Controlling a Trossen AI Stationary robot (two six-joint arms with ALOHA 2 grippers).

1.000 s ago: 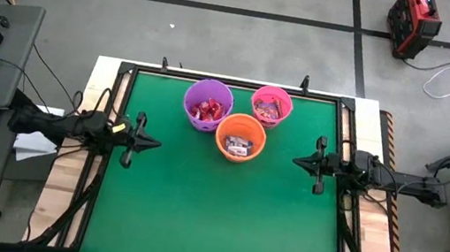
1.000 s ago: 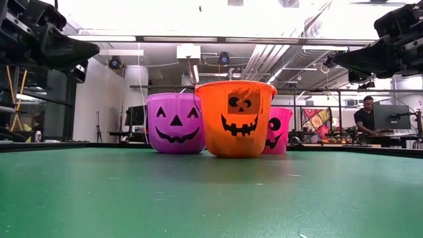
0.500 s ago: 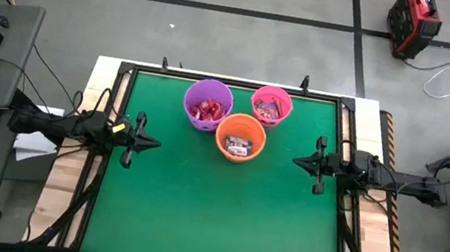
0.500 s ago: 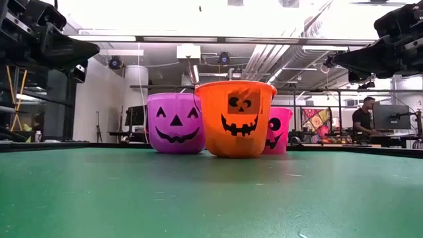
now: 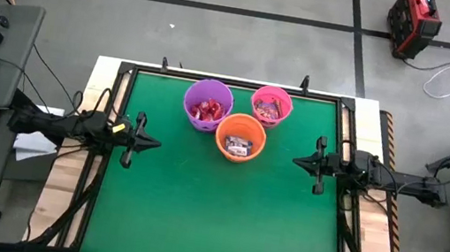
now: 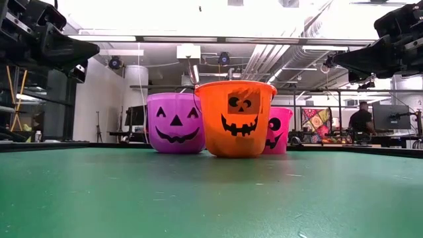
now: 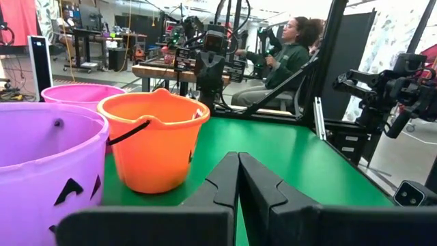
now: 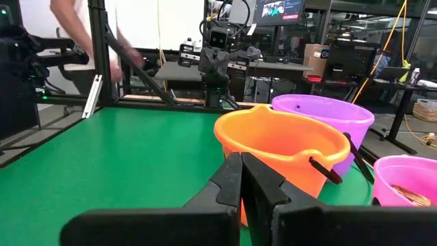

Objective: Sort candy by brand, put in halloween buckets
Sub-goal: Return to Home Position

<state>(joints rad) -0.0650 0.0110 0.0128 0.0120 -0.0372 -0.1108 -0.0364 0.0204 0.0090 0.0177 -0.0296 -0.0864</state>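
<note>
- Worktop surface, green and framed by a black rail, lies bare across its near half.
- Left hand hovers above the worktop's left edge, about halfway back, pointing inward. Its fingers are clenched together on nothing.
- Right hand faces it from the right edge, also raised off the surface, with its fingers pressed tight and empty.
- Orange bucket stands upright as the nearest of the three, between the two hands and slightly behind their line. It holds blue-and-white candy.
- Purple bucket stands behind it to the left, just beside it, with red candy inside.
- Pink bucket stands behind the orange one to the right, near the far rail, holding gold candy.
- Jack-o'-lantern faces on all three buckets look toward the near edge.
- Far beyond the worktop, a person sits at a monitor in the room.
</note>
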